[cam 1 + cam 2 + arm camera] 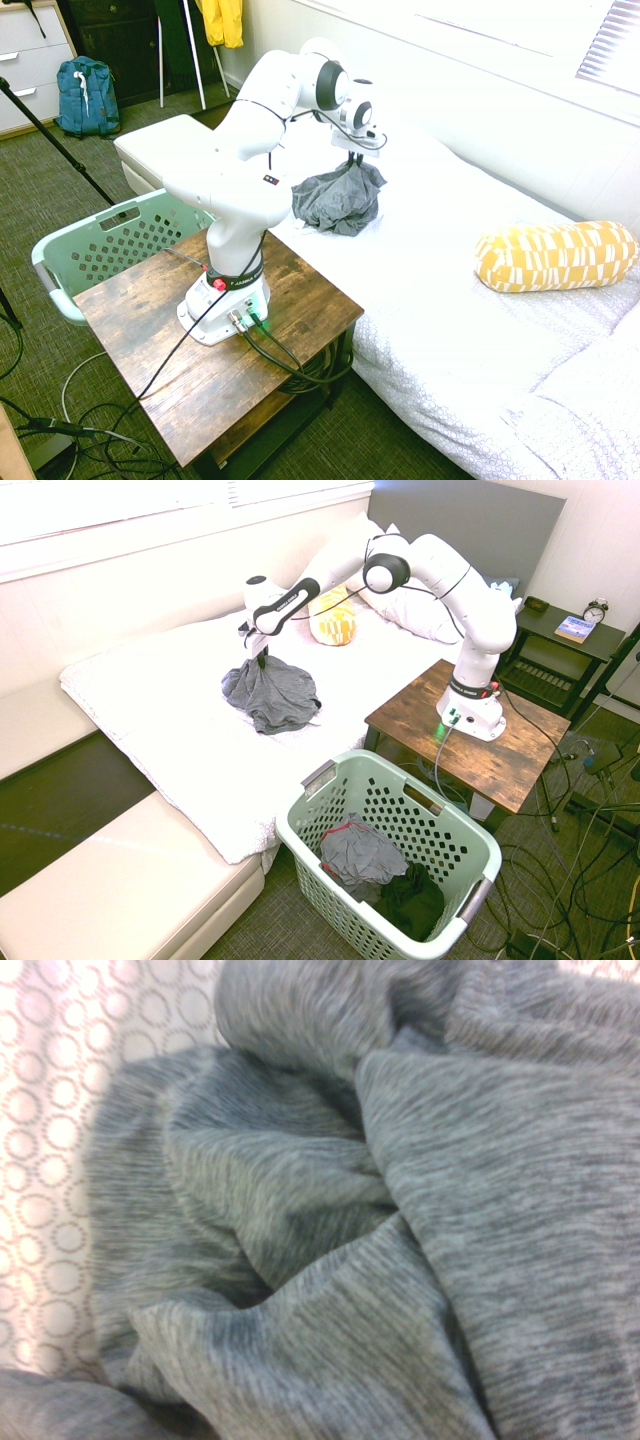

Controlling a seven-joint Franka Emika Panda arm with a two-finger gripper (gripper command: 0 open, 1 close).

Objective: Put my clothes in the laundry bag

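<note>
Tool pinching the clothes above the bed

The tool [261, 660] is clamped on the peak of the clothes [272, 694], whose lower folds touch the bed [180, 740]; the laundry bag [470, 833] stands beside the bed.

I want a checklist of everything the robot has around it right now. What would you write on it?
Surface: white bed cover with a ring pattern; brown wooden side table beside it.
Job's things: soft dark grey-blue fabric garment drawn up into a peak from the bed; pale mint-green perforated plastic laundry basket on the floor, already holding grey, dark and red-edged clothes.
Clutter: yellow patterned bolster pillow on the bed; small clock and book on a dark nightstand.
Grippers: two-finger gripper points down, shut on the garment's peak.
Cables: left off this sheet.
Surroundings: blue backpack by white drawers; bright yellow garment hanging; grey headboard.
</note>
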